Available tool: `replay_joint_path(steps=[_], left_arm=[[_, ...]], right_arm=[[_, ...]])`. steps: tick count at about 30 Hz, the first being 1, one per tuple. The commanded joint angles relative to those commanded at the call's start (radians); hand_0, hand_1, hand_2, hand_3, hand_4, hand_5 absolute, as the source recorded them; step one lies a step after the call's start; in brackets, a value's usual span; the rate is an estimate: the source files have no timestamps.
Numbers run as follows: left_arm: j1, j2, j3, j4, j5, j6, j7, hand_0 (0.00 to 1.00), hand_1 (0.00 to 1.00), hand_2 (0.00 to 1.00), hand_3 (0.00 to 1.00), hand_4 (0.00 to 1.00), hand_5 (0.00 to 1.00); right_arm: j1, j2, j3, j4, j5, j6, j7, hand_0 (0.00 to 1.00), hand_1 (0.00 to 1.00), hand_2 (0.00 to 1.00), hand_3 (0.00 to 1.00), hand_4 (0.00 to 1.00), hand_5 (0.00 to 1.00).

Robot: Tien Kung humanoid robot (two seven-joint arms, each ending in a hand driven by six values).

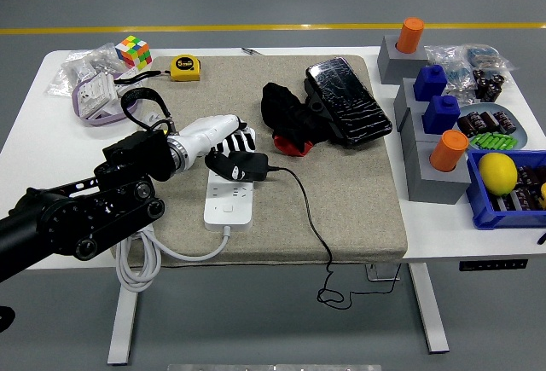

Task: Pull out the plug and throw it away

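My left hand (223, 142) reaches in from the table's (26, 141) left edge, its fingers wrapped around the black plug (248, 165), which sits in the white power strip (229, 192) on the left half of the grey mat (358, 200). The plug's cord (309, 222) trails right, then off the table's near edge.

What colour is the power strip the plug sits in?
White, seen in the head view: the power strip lies on the grey mat.
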Motion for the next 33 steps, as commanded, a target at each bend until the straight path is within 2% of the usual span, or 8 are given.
replay_joint_path(steps=[4, 5, 11, 16, 21, 28, 33], left_arm=[[-0.002, -0.001, 0.007, 0.004, 0.008, 0.023, -0.042, 0.365, 0.470, 0.511, 0.555, 0.826, 0.030], [-0.003, 0.000, 0.008, 0.003, 0.011, 0.031, -0.055, 0.299, 0.402, 0.470, 0.544, 0.737, 0.002], [-0.001, 0.001, -0.002, -0.012, 0.039, 0.071, -0.119, 0.285, 0.388, 0.456, 0.545, 0.730, 0.002], [0.007, 0.011, -0.026, -0.057, 0.073, 0.078, -0.120, 0.285, 0.388, 0.456, 0.545, 0.730, 0.002], [0.017, 0.018, -0.036, -0.126, 0.034, 0.093, -0.120, 0.282, 0.383, 0.452, 0.543, 0.737, 0.002], [0.026, -0.014, 0.006, -0.129, -0.033, 0.152, -0.152, 0.284, 0.383, 0.450, 0.544, 0.738, 0.002], [0.029, -0.049, 0.065, -0.107, -0.113, 0.240, -0.210, 0.294, 0.389, 0.459, 0.549, 0.726, 0.002]], right_arm=[[0.000, 0.000, 0.001, 0.000, -0.001, 0.000, 0.000, 0.621, 0.670, 0.693, 0.623, 0.974, 0.419], [0.000, 0.000, 0.003, 0.000, -0.002, 0.000, 0.000, 0.621, 0.670, 0.693, 0.624, 0.973, 0.417], [0.000, 0.000, 0.007, -0.001, -0.004, 0.000, 0.000, 0.621, 0.670, 0.693, 0.622, 0.972, 0.415], [0.000, 0.000, 0.005, 0.001, -0.002, -0.001, 0.000, 0.621, 0.670, 0.693, 0.622, 0.972, 0.415], [-0.003, 0.001, 0.005, -0.001, -0.005, 0.001, 0.000, 0.621, 0.670, 0.693, 0.623, 0.971, 0.413], [0.000, 0.000, 0.002, 0.001, -0.002, 0.000, 0.000, 0.621, 0.670, 0.693, 0.622, 0.970, 0.411], [0.001, 0.000, -0.001, 0.000, -0.001, 0.000, 0.000, 0.621, 0.670, 0.693, 0.620, 0.969, 0.407]])
